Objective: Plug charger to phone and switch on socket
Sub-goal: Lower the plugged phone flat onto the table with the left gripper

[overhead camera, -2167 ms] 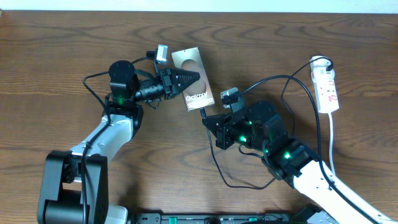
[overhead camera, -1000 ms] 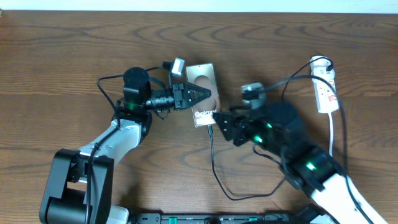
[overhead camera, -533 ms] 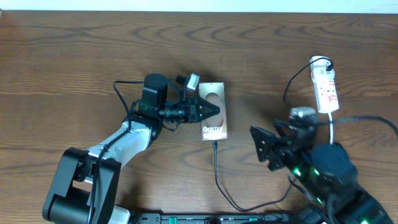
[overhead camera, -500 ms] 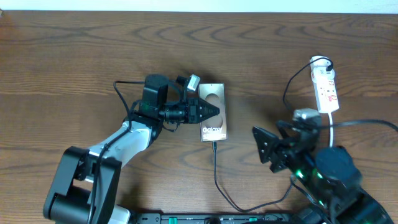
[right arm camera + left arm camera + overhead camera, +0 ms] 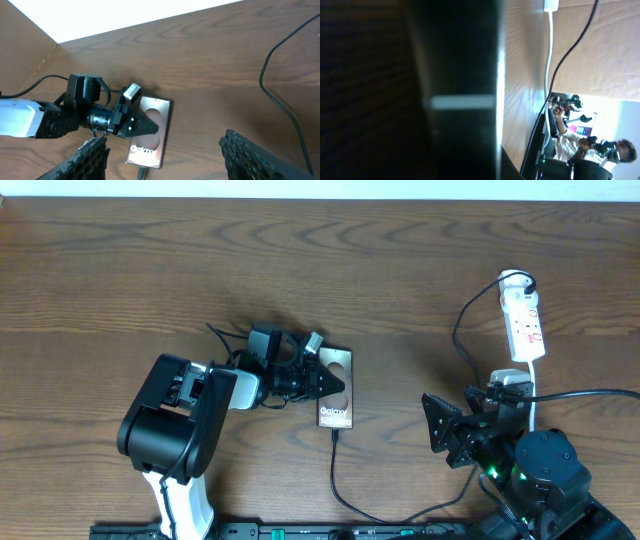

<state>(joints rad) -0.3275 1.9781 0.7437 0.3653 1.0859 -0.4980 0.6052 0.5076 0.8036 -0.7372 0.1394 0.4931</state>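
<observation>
The phone [image 5: 337, 392] lies flat near the table's middle, its "Galaxy" lettering up; it also shows in the right wrist view [image 5: 151, 131]. The charger plug [image 5: 335, 436] sits at the phone's near edge, and its black cable [image 5: 345, 502] trails toward the front. My left gripper [image 5: 328, 381] is shut, its fingers gripping the phone by its left edge. My right gripper [image 5: 440, 436] hangs open well to the right of the phone, nothing between its fingers [image 5: 93, 156]. The socket [image 5: 524, 318] lies at the far right. The left wrist view is mostly dark.
The socket's white cord [image 5: 534, 385] runs down beside my right arm, and a black cable [image 5: 468, 315] loops left of the socket. The same white cord [image 5: 549, 47] and a black cable [image 5: 571, 47] show in the left wrist view.
The phone has been carried down toward the front and turned upright in the left gripper. The right gripper has left the plug, drawn back to the lower right and opened wider.
</observation>
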